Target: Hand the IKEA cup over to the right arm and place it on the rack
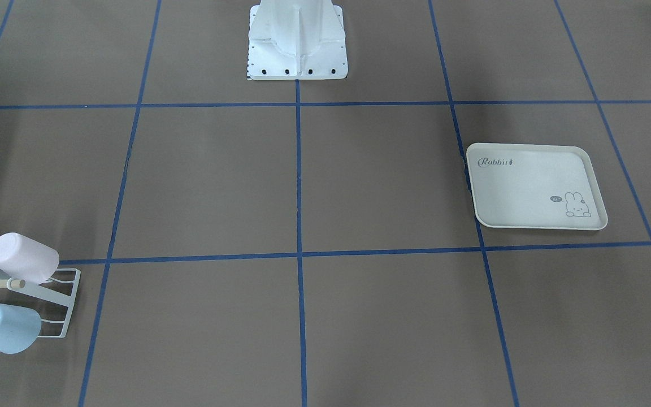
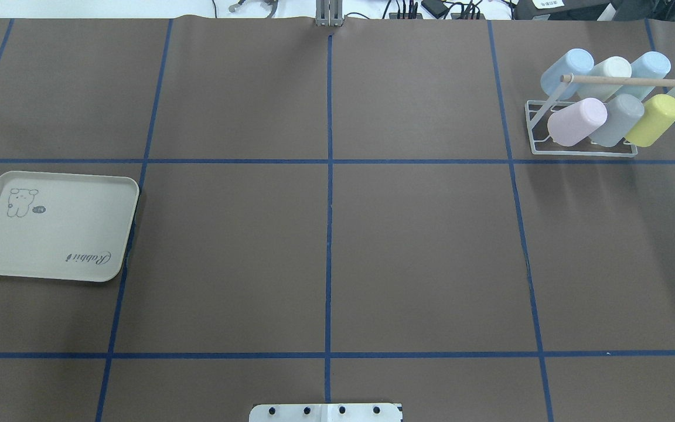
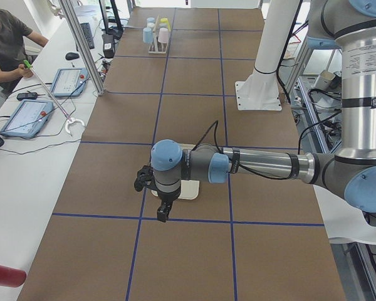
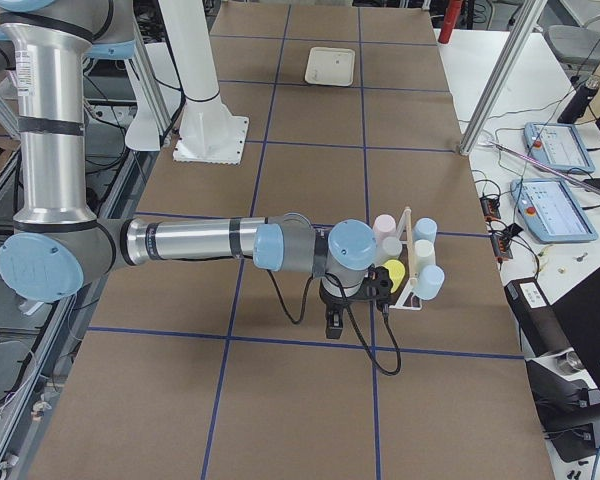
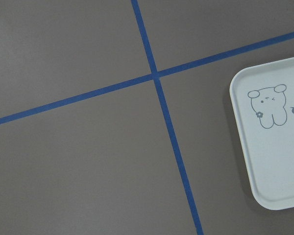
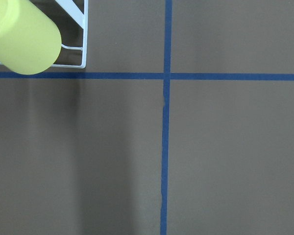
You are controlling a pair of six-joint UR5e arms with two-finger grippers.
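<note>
The white wire rack (image 2: 582,149) with its wooden rod (image 2: 624,82) stands at the far right of the table. Several pastel cups sit tilted on its pegs, among them a pink cup (image 2: 576,121) and a yellow cup (image 2: 655,120). The rack (image 1: 61,297) also shows at the front-facing view's left edge. In the right wrist view the yellow cup (image 6: 22,36) and a rack corner (image 6: 83,49) fill the top left. My right gripper (image 4: 334,325) hangs just beside the rack (image 4: 410,290). My left gripper (image 3: 163,214) hovers by the tray's near end. I cannot tell if either is open or shut.
A cream rabbit-printed tray (image 2: 50,225) lies at the table's left, also seen as tray (image 5: 274,142) in the left wrist view. Blue tape lines grid the brown table. The robot base (image 2: 326,412) is at the near edge. A person (image 3: 3,37) sits by tablets at a side table.
</note>
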